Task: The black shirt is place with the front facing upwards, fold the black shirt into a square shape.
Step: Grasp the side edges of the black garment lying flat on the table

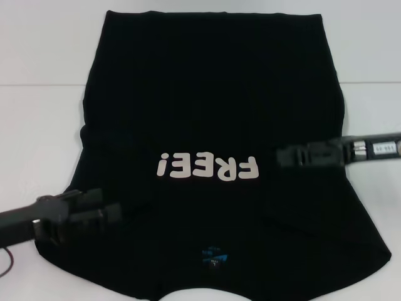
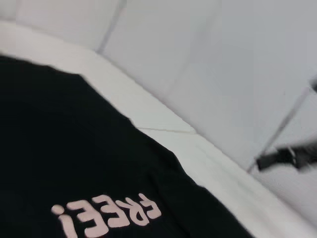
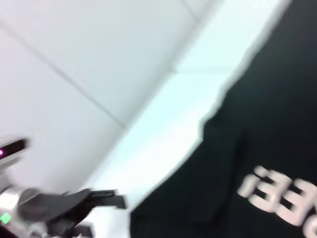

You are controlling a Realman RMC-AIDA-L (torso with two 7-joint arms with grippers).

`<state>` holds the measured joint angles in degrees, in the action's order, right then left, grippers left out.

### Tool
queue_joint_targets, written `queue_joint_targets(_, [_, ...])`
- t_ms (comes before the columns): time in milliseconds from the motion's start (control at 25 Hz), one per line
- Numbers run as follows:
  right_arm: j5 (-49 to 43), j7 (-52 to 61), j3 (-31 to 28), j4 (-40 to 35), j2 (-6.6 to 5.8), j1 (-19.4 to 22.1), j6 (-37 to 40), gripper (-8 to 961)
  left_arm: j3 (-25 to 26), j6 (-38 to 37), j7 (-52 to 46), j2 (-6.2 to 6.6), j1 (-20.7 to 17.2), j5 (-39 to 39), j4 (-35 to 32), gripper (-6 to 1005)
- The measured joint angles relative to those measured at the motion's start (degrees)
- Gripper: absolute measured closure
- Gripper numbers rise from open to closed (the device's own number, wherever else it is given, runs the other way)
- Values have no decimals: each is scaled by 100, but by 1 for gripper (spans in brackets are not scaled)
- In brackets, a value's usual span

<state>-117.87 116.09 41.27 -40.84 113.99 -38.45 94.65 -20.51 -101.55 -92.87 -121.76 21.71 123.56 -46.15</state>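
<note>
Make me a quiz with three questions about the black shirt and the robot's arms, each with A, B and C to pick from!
1. Where is the right tool?
A. Over the black shirt, beside the end of the "FREE!" lettering
B. On the bare white table
C. At the shirt's far edge

2. What colour is the small neck label?
A. Red
B. Blue
C. Yellow

3. How does the shirt lie?
A. Rolled into a ball
B. Folded into a small square
C. Spread out with its front facing up

Answers:
1. A: in the head view the right arm reaches in from the side and its tool ends over the cloth next to the letters.
2. B: the label near the collar shows blue.
3. C: the lettering is visible and the cloth is laid open on the white table. The left tool is over the shirt's near left part.
</note>
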Motion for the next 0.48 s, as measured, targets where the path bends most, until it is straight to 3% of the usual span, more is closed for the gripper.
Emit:
queue_joint_targets(80, [325,-845,-3,115,67,266,39,320,118,-99,-544,75,35,28,-13,126])
queue_joint_targets(360, [627,-3796,32,238,505,1117,63,215,503,-515,-2819,389,68,499,-352,127])
queue_joint_targets(480, [606,-4654,77,523,581,1239,33,170,660,-448,-3603,489,101,1062,-585,127])
